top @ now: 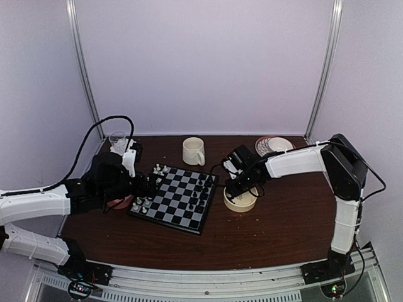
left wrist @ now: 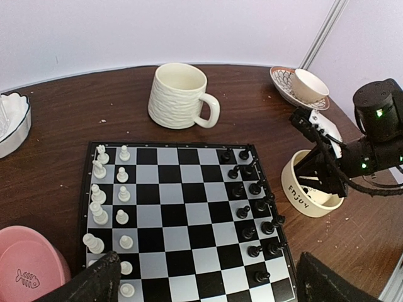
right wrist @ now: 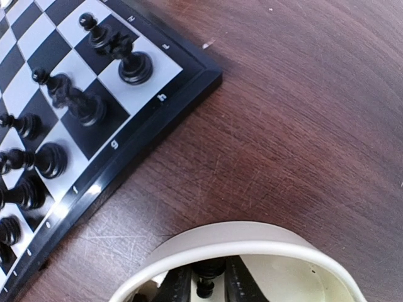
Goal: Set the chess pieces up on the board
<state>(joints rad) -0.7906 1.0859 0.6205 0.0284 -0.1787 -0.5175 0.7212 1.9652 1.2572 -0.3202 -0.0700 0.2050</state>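
The board (top: 179, 202) lies mid-table. White chess pieces (left wrist: 99, 189) line its left side and black chess pieces (left wrist: 252, 207) its right side. My left gripper (left wrist: 211, 290) hovers open over the board's near edge, its dark fingers (left wrist: 94, 283) wide apart and empty. My right gripper (right wrist: 208, 288) reaches down inside the cream bowl (right wrist: 233, 242) just right of the board (right wrist: 145, 119). It is shut on a small black chess piece (right wrist: 206, 277) that stands between its fingers. Black pieces (right wrist: 129, 63) stand on the board's corner squares nearby.
A cream mug (top: 193, 151) stands behind the board. A saucer with a cup (top: 274, 146) sits at the back right, a clear glass at the back left. A pink bowl (left wrist: 28, 267) lies left of the board under the left arm.
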